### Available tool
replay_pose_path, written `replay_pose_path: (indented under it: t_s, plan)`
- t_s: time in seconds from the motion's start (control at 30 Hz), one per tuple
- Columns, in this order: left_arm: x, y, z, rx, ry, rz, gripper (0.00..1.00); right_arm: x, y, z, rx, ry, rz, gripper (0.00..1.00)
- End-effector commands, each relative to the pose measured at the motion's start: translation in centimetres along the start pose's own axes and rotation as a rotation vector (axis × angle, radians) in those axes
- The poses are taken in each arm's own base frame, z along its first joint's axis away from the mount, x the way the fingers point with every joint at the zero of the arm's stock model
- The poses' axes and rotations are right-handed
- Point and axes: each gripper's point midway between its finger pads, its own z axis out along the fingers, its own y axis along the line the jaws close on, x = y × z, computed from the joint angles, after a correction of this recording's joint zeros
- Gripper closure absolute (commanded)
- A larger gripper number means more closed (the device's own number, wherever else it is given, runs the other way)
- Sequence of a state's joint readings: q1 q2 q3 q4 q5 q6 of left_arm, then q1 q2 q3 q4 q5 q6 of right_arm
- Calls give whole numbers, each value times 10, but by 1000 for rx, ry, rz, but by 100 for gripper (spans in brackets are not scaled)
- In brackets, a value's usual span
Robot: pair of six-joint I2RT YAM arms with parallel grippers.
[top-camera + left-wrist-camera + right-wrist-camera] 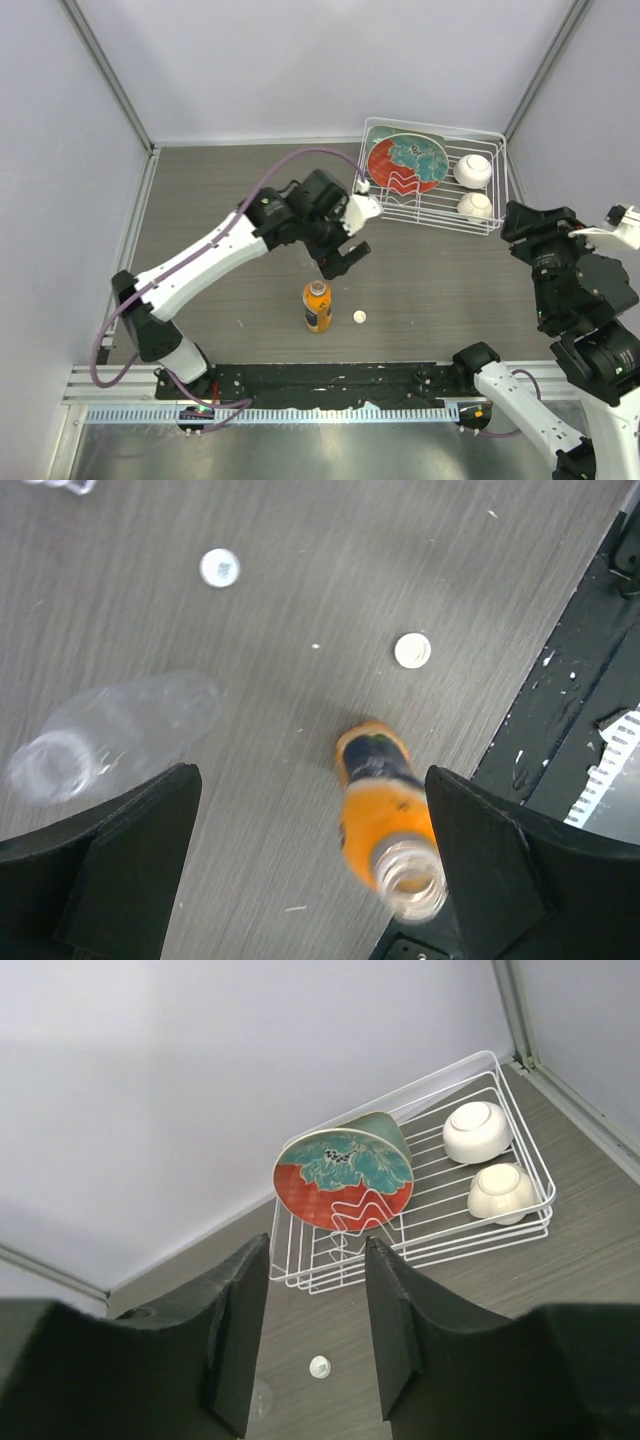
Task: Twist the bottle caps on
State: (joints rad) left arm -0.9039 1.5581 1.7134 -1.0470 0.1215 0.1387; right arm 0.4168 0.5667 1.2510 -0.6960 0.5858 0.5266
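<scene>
The orange bottle (317, 306) stands upright and uncapped at the table's front middle, also seen as the orange bottle (385, 815) from above. A cream cap (359, 316) lies just right of it, the same cream cap (412, 650) in the left wrist view. The clear bottle (115, 730) stands uncapped; the left arm hides it from the top camera. A white cap (219, 567) lies farther back, the white cap (319, 1366) in the right wrist view. My left gripper (345, 258) hovers open above the table, the orange bottle's mouth near its right finger (480, 860). My right gripper (313, 1250) is raised at the right, jaws apart around nothing.
A white wire rack (437, 215) at the back right holds a red-and-teal plate (405, 160) and two white bowls (472, 170). A black rail (330, 380) runs along the near table edge. Grey walls close the back and sides.
</scene>
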Motion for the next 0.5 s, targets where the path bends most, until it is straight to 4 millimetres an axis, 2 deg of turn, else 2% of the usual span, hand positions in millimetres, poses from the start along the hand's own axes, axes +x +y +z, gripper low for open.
replay_pose_path:
  t_s: [0.0, 0.03, 0.1, 0.13, 0.2, 0.23, 0.3, 0.33, 0.37, 0.47]
  plan:
    - [-30, -14, 20, -4, -56, 73, 0, -8, -12, -3, 71, -26, 33, 56]
    - [-28, -21, 35, 13, -32, 88, 7, -7, -12, -4, 70, -24, 36, 58]
    - [-29, -26, 51, 32, -23, 98, 16, -6, -12, -4, 66, -20, 38, 62]
    - [-23, -31, 66, 51, 10, 102, 23, -4, -13, -4, 68, -16, 37, 63]
    - [-17, -37, 83, 72, 37, 107, 30, 0, -14, -4, 65, -6, 35, 63]
    - [-10, -40, 96, 86, 67, 108, 39, 3, -15, -4, 66, 1, 32, 63]
    - [3, -42, 113, 94, 106, 131, 46, 6, -14, -4, 53, 5, 33, 57]
    - [7, -42, 120, 94, 117, 133, 57, 10, -15, -4, 54, 12, 30, 56]
    - [14, -43, 130, 101, 135, 128, 62, 11, -15, -3, 50, 15, 32, 55]
    - [24, -50, 146, 128, 150, 112, 69, 20, -11, -2, 30, 40, 35, 50]
